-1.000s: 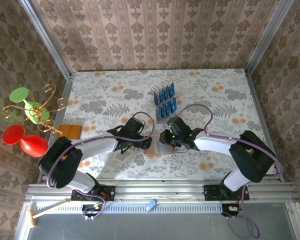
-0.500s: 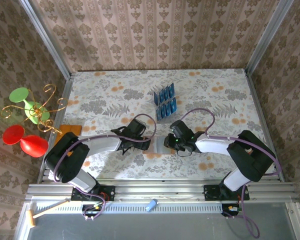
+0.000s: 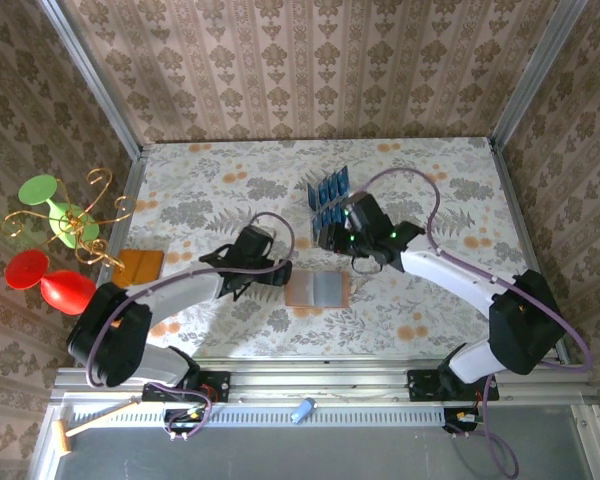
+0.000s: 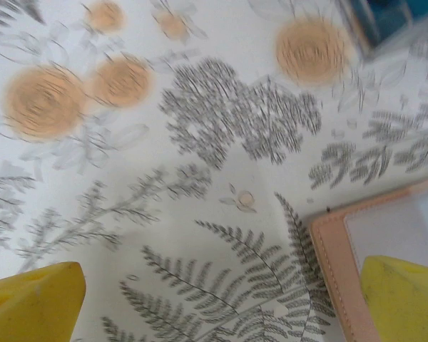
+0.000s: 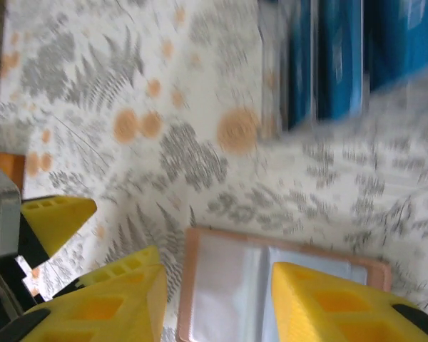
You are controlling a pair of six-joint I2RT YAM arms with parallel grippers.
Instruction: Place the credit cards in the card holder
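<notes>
Arms [image 3: 185, 290]: white links are joined by black housings.
Cables [image 3: 436, 200]: purple loops are run along both arms.
Fingers [image 5: 107, 306]: yellow blocks are moulded with square pockets.
Right wrist [image 3: 370, 222]: black casing is lit by green dots.

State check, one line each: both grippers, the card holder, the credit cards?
left gripper: open, empty, at the card holder's edge.
right gripper: open, empty, over the table between holder and rack.
card holder: unfolded, lying flat, grey inside up, no blue card seen in it.
credit cards: standing on edge in the clear rack, none held.
</notes>
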